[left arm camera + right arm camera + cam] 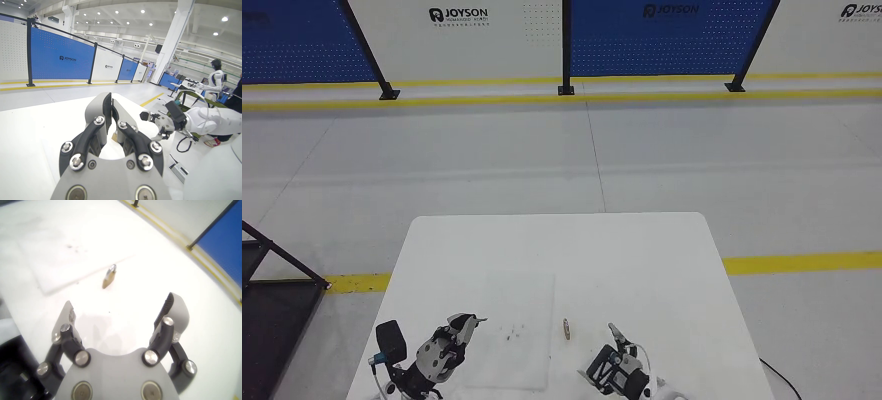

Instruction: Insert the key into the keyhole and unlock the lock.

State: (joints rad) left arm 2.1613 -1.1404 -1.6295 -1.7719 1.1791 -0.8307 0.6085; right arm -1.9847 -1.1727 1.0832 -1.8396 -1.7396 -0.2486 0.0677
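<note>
Lock hard to read in every view
From above the lock (566, 328) is too small to make out any detail. The right wrist view blurs it, and the fingers of the left end effector (111, 98) hide most of it. Whether those pressed-together pads pinch anything cannot be told.

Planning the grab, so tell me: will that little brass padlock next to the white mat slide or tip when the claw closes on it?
The padlock looks rigid metal, probably heavy for its size. It seems to rest on a narrow edge on the smooth table, so a nudge would likely tip or slide it.
</note>
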